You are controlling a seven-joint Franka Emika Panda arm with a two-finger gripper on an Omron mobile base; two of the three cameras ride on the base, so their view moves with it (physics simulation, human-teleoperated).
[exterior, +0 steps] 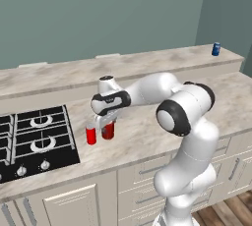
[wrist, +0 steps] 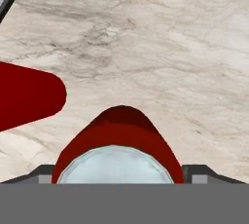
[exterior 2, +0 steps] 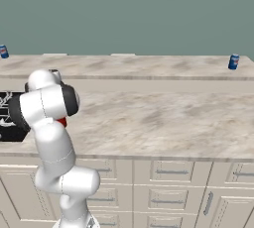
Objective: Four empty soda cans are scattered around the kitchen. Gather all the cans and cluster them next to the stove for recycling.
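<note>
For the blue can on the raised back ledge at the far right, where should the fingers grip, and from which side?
Grip the blue can across its round side wall, about mid-height, coming from the front, the counter side. It stands upright on the ledge, with the wall close behind.

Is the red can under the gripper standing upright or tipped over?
Upright: the red can stands on the counter beside another red can, silvery top facing the hand camera.
</note>
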